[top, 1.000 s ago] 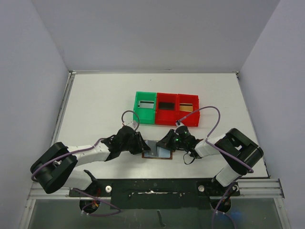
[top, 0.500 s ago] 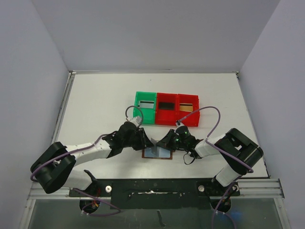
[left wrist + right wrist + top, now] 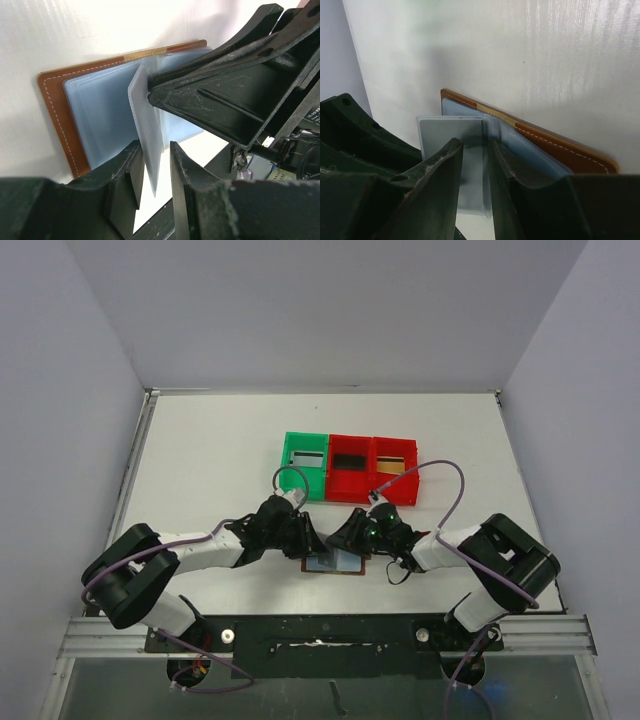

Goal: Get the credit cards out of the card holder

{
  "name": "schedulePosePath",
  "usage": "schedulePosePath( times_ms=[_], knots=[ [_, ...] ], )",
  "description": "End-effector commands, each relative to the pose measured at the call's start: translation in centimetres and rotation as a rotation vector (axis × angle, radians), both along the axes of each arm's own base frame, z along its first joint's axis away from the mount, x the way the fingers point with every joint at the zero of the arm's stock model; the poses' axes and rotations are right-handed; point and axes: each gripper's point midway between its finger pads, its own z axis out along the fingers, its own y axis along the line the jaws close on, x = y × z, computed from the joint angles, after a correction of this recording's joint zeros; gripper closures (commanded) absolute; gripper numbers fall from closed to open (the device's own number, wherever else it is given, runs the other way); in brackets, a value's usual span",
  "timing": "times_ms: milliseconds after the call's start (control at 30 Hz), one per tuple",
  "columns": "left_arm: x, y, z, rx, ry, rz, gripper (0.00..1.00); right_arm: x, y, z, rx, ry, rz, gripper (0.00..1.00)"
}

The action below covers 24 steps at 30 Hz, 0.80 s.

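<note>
Plastic pocket page stands up from open card holder, flanked by left hand and right hand. Both narrow, grip cannot be told. Bins far.

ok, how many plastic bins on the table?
3, in a row beyond the card holder: green bin leftmost, middle red bin, right red bin. None looks hidden.

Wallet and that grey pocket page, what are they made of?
The wallet looks like brown leather, matt, with pale stitching along its edge; it could be imitation. Its pockets look like soft, cloudy blue plastic. The pocket page looks like thin, soft, cloudy grey plastic.
</note>
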Motion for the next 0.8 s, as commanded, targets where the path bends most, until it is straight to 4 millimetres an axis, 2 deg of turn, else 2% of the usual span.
schedulePosePath(
  times_ms=[0, 200, 300, 500, 567, 767],
  knots=[
    [0.9, -1.5, 2.0, -0.078, -0.055, -0.008, 0.73, 0.3, -1.5, -0.2, -0.095, -0.013, -0.013, 0.68],
    [1.1, -1.7, 2.0, -0.085, -0.057, -0.005, 0.73, 1.1, -1.2, 2.6, -0.073, -0.088, -0.009, 0.54],
    [1.0, -2.2, 2.3, -0.115, -0.056, -0.019, 0.73, 1.5, -1.2, 3.5, -0.075, -0.105, -0.015, 0.52],
    [0.8, -3.1, 2.8, -0.161, -0.053, -0.051, 0.73, 1.8, -1.9, 3.9, -0.094, -0.107, -0.043, 0.52],
    [0.8, -3.2, 2.7, -0.158, -0.049, -0.061, 0.73, 2.0, -2.8, 4.0, -0.126, -0.106, -0.078, 0.52],
    [0.8, -4.5, 3.0, -0.144, -0.064, -0.098, 0.72, 1.9, -7.9, 5.0, -0.248, -0.119, -0.227, 0.51]
  ],
)
